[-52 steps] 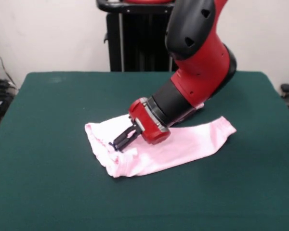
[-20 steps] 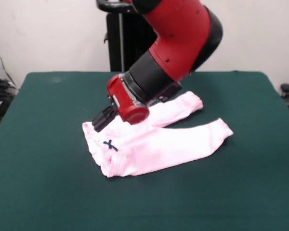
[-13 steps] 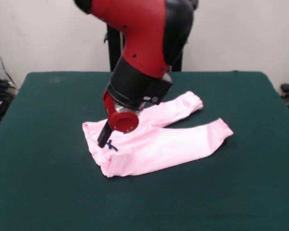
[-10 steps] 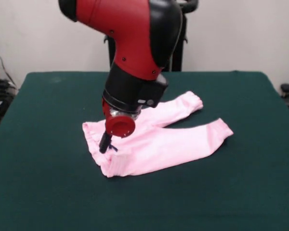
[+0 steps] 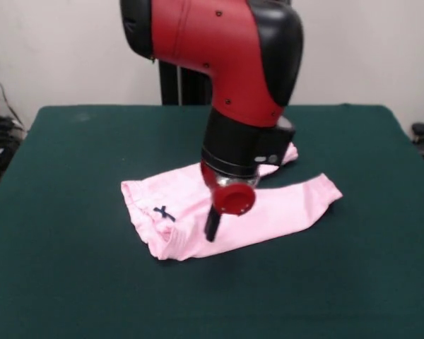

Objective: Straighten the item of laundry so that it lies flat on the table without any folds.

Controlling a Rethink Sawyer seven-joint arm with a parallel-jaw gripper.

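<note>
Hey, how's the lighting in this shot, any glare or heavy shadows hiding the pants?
Front view: light is soft and even; the pale pink cotton baby pants look bright but keep their dark bow visible. The dark green felt table shows no glare, only a faint shadow under the garment's near edge. The glossy red and black arm hides part of the far leg; the claw reads dark, its opening unclear.

My red-and-black arm point(image 5: 230, 63)

My shell is glossy red with a rounded black cover at 2 o'clock, dotted with small dark screw holes. A black collar narrows to a red round end cap, and my slim black gripper point(image 5: 212, 224) sits at its 7 o'clock.
</note>
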